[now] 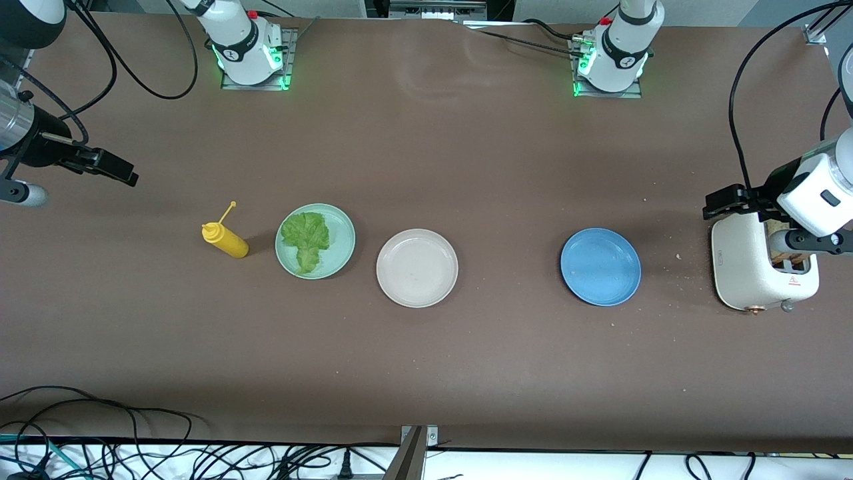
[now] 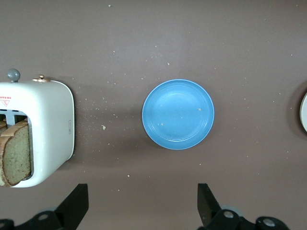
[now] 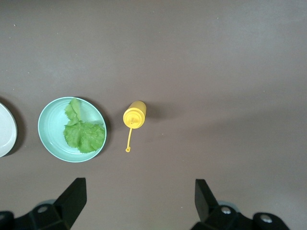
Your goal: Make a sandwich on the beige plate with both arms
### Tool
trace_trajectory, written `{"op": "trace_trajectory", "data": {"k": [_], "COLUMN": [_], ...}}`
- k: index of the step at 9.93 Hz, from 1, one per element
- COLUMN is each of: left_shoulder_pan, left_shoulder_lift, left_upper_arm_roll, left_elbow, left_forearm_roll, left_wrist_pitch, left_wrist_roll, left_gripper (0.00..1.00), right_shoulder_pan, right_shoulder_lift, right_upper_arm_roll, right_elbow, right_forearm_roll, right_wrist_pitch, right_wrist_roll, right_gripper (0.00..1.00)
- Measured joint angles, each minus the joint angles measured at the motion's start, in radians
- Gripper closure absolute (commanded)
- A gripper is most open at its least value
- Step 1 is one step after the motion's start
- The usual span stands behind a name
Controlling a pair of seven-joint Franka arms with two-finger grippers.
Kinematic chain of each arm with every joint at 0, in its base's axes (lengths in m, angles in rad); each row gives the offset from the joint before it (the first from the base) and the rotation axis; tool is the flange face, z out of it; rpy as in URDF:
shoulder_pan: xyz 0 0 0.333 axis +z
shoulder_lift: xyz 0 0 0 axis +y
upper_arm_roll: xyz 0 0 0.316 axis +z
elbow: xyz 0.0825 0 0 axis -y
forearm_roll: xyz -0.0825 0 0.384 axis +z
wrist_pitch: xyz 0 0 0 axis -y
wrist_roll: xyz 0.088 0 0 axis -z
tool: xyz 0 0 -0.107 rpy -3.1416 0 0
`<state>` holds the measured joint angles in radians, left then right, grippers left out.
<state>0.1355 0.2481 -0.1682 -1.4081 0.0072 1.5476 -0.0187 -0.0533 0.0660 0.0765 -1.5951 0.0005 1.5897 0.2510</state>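
The beige plate (image 1: 417, 268) sits bare in the middle of the table; its edge shows in both wrist views (image 2: 304, 112) (image 3: 5, 129). A ruffled green lettuce leaf (image 1: 306, 239) (image 3: 84, 132) lies on the mint-green plate (image 1: 343, 230) (image 3: 48, 129) beside it, toward the right arm's end. Two bread slices (image 2: 17, 153) (image 1: 776, 240) stand in the white toaster (image 1: 753, 273) (image 2: 50, 124) at the left arm's end. My left gripper (image 1: 723, 203) (image 2: 143, 191) is open and empty, up in the air over the toaster's edge. My right gripper (image 1: 116, 170) (image 3: 140, 188) is open and empty, high over the table's right-arm end.
A blue plate (image 1: 600, 267) (image 2: 178, 114) lies between the beige plate and the toaster, with crumbs around it. A yellow mustard bottle (image 1: 225, 240) (image 3: 134, 115) stands beside the mint-green plate toward the right arm's end. Cables hang along the table's front edge.
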Motion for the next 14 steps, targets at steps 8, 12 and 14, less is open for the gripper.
{"op": "trace_trajectory", "data": {"k": [8,12,14], "left_shoulder_pan": [0.0,0.0,-0.001], "left_shoulder_lift": [0.0,0.0,0.0], "left_upper_arm_roll": [-0.001,-0.001,-0.001], "left_elbow": [0.0,0.0,0.0], "left_forearm_roll": [0.0,0.0,0.0], "left_wrist_pitch": [0.0,0.0,0.0], "left_wrist_roll": [0.0,0.0,0.0], "left_gripper": [0.0,0.0,0.0], "right_shoulder_pan": [-0.001,-0.001,-0.001], "right_shoulder_lift": [0.0,0.0,0.0], "right_upper_arm_roll": [-0.015,-0.015,-0.015], "right_elbow": [0.0,0.0,0.0], "right_forearm_roll": [0.0,0.0,0.0], "right_wrist_pitch": [0.0,-0.001,-0.001], "right_wrist_roll": [-0.029,-0.03,-0.03], "right_gripper": [0.0,0.0,0.0]}}
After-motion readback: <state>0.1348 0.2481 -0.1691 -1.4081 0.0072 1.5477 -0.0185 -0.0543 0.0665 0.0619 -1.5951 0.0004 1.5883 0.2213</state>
